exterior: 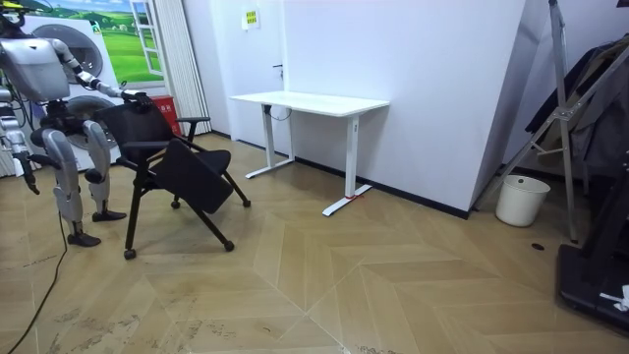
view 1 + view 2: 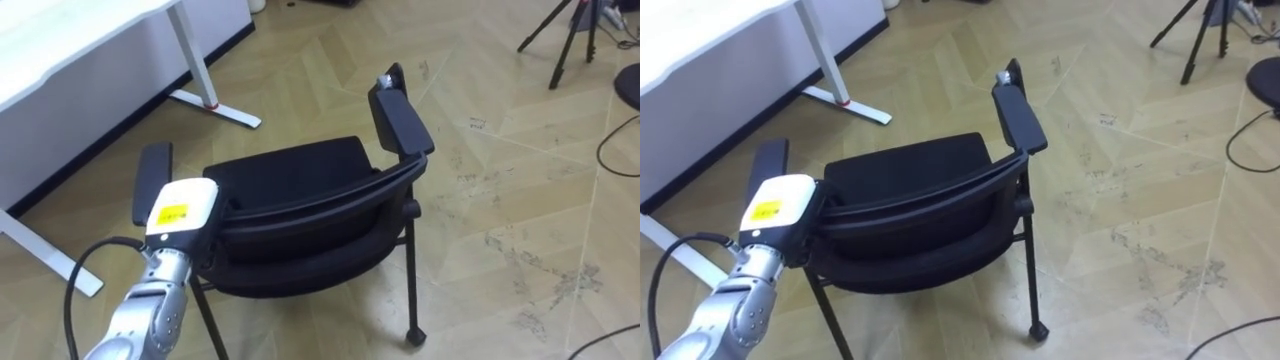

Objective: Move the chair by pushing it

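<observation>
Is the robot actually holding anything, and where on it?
It cannot be told. Its left hand rests against a top corner of the chair's backrest, but whether it grips there is hidden.

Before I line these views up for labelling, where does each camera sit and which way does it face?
Left eye view: on the robot's head, looking down at the chair and desk; its left hand at the chair.
Right eye view: same head, same downward look, left hand again.
Room view: standing off in the room, facing the desk's wall; whole robot behind the chair.
All share chair and desk.
</observation>
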You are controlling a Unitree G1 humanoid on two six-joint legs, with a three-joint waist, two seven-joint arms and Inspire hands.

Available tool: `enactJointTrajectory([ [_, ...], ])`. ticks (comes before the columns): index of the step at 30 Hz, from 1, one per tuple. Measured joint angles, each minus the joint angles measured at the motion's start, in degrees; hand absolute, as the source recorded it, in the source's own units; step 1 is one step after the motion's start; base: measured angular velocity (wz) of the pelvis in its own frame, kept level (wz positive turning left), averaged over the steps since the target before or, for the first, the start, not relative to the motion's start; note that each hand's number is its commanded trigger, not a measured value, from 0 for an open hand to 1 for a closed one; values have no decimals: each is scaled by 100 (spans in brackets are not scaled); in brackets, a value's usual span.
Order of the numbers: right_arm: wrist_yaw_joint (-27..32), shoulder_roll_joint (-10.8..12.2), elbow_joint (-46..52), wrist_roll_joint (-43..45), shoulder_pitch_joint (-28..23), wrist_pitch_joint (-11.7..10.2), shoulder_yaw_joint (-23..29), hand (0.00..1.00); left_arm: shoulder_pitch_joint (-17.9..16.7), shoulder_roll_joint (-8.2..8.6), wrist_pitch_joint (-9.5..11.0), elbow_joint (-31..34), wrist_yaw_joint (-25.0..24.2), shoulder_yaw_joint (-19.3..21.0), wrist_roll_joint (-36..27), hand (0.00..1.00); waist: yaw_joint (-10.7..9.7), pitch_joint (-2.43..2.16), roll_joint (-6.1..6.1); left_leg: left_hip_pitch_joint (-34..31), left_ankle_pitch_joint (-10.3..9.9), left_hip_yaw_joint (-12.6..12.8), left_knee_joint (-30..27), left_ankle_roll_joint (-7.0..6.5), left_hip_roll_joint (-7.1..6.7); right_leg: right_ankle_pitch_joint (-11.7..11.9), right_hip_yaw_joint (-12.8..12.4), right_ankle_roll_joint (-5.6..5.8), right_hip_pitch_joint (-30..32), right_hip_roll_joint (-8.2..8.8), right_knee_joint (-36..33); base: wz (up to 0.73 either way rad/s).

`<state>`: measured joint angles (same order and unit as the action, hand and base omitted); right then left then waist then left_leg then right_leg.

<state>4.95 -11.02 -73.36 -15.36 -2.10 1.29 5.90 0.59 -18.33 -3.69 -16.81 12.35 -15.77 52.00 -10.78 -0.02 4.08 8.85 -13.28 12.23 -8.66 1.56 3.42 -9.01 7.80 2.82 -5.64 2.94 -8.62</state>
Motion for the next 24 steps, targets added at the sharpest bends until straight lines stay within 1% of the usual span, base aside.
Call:
enactJointTrajectory([
  [4,163,-4,12,52,36,-4,-3,0,-9,-3,0,0,65,-17,0,100,-23,10,-21,1,0,6,-2,0,0,0,2,0,-2,1,-1,0],
  [8,436,-58,116,476,33,-20,29,0,-9,-19,-1,-5,99,-19,1,100,-42,11,-35,-5,0,5,-6,0,-2,0,4,0,-1,4,0,0],
  [11,755,-162,383,818,34,-6,61,0,-13,-37,-18,-13,110,-24,-11,100,-32,16,-42,-1,0,21,-6,0,-2,0,4,0,4,6,-19,0],
  [14,1140,-280,730,1185,128,3,58,0,5,-73,-41,9,125,-36,-6,100,-30,34,-110,-3,3,12,-6,-6,-3,0,11,0,3,7,-27,0],
  [16,1492,-357,1098,1517,220,-1,122,0,7,-101,-44,54,120,-40,40,100,-19,29,-182,-3,4,14,-10,-7,-2,0,11,0,5,7,-28,0],
  [17,1571,-372,1195,1641,234,-4,123,0,6,-111,-46,69,120,-46,50,100,-9,30,-201,-2,4,14,-9,-7,-2,0,11,0,5,7,-29,0],
  [19,1850,-423,1592,2238,345,5,157,0,4,-168,-47,124,117,-67,60,100,15,50,-263,19,4,16,-8,-7,-2,1,5,-1,2,10,-49,0],
  [20,1899,-427,1778,2422,349,10,189,0,7,-174,-50,141,112,-68,62,100,19,54,-271,10,4,17,-9,-7,-2,0,5,-2,22,15,-75,-4],
  [21,2015,-444,2214,2692,379,8,202,0,20,-197,-59,172,105,-67,61,100,42,58,-276,-32,7,26,-12,-11,-5,-6,-3,-7,99,24,-134,-8],
  [22,2113,-475,2659,2927,411,8,195,0,77,-206,-57,178,87,-75,62,100,109,68,-293,-68,13,49,-15,-22,-7,-5,-31,-7,172,24,-160,-12],
  [23,2151,-496,2889,3109,418,6,192,0,120,-209,-57,178,78,-92,62,100,144,74,-303,-73,14,65,-19,-24,-7,-6,-52,-7,203,21,-187,-11],
  [24,2224,-517,3348,3545,436,-4,185,0,142,-227,-68,212,61,-114,66,100,168,73,-324,-110,15,73,-40,-25,-6,-5,-56,-8,258,21,-199,-5],
])
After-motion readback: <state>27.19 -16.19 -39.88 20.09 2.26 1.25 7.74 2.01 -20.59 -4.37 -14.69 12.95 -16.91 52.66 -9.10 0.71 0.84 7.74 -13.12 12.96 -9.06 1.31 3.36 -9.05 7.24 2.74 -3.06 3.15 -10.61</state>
